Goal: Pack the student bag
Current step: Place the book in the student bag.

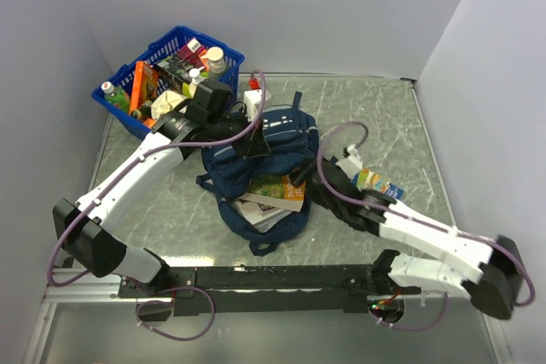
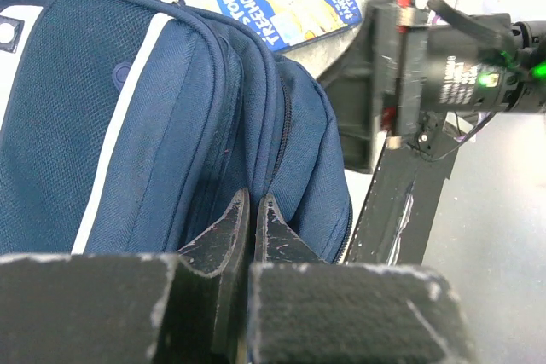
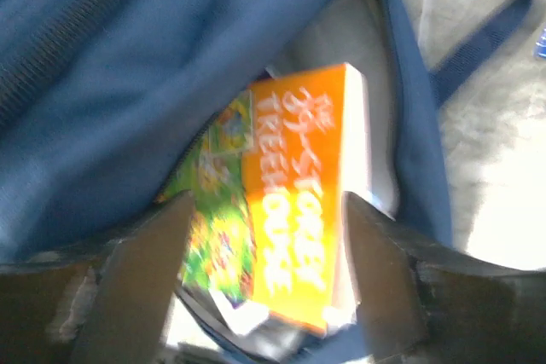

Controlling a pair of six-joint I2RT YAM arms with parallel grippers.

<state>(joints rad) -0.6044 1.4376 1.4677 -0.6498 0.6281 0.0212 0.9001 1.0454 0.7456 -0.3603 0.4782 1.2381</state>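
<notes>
The student bag (image 1: 275, 135), navy blue, lies in the middle of the table with its mouth facing the near edge. My left gripper (image 1: 254, 147) is shut on a fold of the bag's fabric (image 2: 128, 125) by the zip, its fingertips (image 2: 235, 215) pressed together. An orange and green book (image 3: 299, 210) lies in the bag's mouth on a white book (image 1: 258, 210). My right gripper (image 3: 264, 270) is open, one finger on each side of the orange book and neither finger gripping it. In the top view the right gripper (image 1: 302, 183) is at the right edge of the mouth.
A blue plastic basket (image 1: 128, 112) with bottles and packets stands at the back left. A white bottle (image 1: 252, 95) stands beside it. A blue and yellow book (image 1: 378, 183) lies on the table to the right of the bag. The bag's straps (image 1: 264, 245) stick out at its sides and back.
</notes>
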